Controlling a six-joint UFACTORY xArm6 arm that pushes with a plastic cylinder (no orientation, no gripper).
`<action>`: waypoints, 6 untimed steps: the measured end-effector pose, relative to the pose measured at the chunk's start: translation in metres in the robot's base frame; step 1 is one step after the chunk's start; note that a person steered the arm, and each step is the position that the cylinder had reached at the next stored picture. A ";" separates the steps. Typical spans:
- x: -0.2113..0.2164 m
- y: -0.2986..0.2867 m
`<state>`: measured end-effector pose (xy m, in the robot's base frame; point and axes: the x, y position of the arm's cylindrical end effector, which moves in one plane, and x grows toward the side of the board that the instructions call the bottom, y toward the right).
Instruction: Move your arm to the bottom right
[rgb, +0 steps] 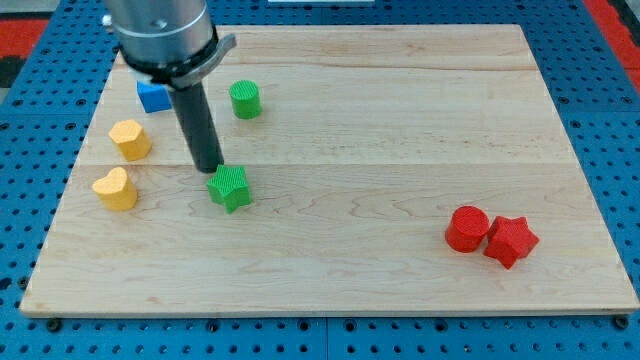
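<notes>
Seven blocks sit on your wooden board (400, 100). My tip (209, 168) stands at the view's left, just above the green star (230, 187) and seemingly touching its upper edge. There's no hand on this rod, so it holds nothing. You'll see a green cylinder (245, 99) above, a blue cube (153, 96) partly behind the arm, and two yellow blocks: a hexagon-like one (130, 138) and a heart-like one (116, 188). The red cylinder (466, 228) and red star (510, 240) touch near the bottom right, well apart from the tip.
</notes>
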<state>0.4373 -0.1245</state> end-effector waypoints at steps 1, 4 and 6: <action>0.013 0.040; 0.103 0.133; 0.181 0.264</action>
